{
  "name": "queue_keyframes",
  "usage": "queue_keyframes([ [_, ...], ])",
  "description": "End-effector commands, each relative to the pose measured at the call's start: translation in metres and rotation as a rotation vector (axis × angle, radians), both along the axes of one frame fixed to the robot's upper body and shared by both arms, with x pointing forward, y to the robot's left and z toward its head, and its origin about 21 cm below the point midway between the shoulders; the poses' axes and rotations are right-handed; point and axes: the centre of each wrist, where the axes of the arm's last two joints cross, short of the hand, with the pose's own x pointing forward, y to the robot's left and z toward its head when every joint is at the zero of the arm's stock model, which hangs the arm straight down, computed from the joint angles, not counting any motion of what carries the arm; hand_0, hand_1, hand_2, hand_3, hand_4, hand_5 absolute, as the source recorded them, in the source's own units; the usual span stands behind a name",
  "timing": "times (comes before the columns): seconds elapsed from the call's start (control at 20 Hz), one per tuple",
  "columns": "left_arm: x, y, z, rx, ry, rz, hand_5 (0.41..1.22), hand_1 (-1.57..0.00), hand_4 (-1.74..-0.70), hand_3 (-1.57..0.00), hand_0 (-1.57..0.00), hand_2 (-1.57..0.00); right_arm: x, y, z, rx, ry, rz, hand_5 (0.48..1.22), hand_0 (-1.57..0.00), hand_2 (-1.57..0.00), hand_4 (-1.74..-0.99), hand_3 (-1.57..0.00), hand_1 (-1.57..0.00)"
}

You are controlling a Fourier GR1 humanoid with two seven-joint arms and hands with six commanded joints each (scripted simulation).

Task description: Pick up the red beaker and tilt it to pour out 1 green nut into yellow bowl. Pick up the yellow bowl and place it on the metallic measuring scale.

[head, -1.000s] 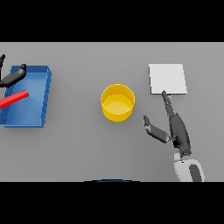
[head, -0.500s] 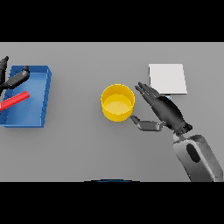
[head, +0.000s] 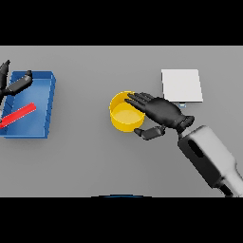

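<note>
I'm at the bowl-lifting step: my right hand [head: 163, 113] lies over the yellow bowl [head: 124, 114], fingers [head: 137, 100] spread across its rim, thumb just outside, not yet clamped. The bowl sits upright, mouth up. Next I judge: close, lift, carry toward the scale [head: 181, 85] behind my wrist.

The tabletop [head: 85, 161] looked matt grey. The yellow bowl [head: 124, 118] and blue tray [head: 45, 104] seemed smooth plastic; the scale [head: 181, 85] pale, dull metal.

Right hand [head: 161, 112] hangs over the yellow bowl's [head: 120, 124] right rim, fingers spread, thumb tucked below. Left hand [head: 10, 84] sits far left of it, fingers loose.
</note>
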Motion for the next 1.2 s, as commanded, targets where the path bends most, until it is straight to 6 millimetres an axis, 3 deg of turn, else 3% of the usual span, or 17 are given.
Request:
queue_keyframes([
  [0.0, 0.000, 0.002, -0.004, 0.004, 0.001, -0.001, 0.718, 0.00, -0.80, 0.00, 0.00, 0.00, 0.001, 0.004, 0.001, -0.017, 0.005, 0.026, 0.677, 0.00, 0.00, -1.277, 0.00, 0.00],
  [0.35, -0.001, 0.003, 0.002, 0.004, -0.007, -0.014, 0.729, 0.00, -0.80, 0.00, 0.00, 0.00, 0.023, 0.023, -0.011, -0.121, 0.080, 0.115, 0.682, 0.00, 0.00, -1.243, 0.00, 0.00],
  [0.75, 0.000, 0.005, 0.005, 0.001, -0.010, -0.006, 0.738, 0.00, -0.80, 0.00, 0.00, 0.00, 0.034, 0.035, -0.015, -0.240, 0.125, 0.144, 0.674, 0.00, 0.00, -1.303, 0.00, 0.00],
  [1.0, 0.001, 0.007, 0.005, 0.006, -0.004, -0.004, 0.729, 0.00, -0.79, 0.00, 0.00, 0.00, 0.033, 0.045, -0.019, -0.302, 0.138, 0.158, 0.729, 0.00, 0.00, -1.308, -0.01, 0.00],
  [1.15, 0.002, 0.007, 0.006, 0.003, -0.017, -0.008, 0.723, 0.00, -0.79, 0.00, 0.00, 0.00, 0.036, 0.050, -0.017, -0.337, 0.137, 0.154, 0.820, -0.09, -0.13, -1.362, -0.16, -0.11],
])
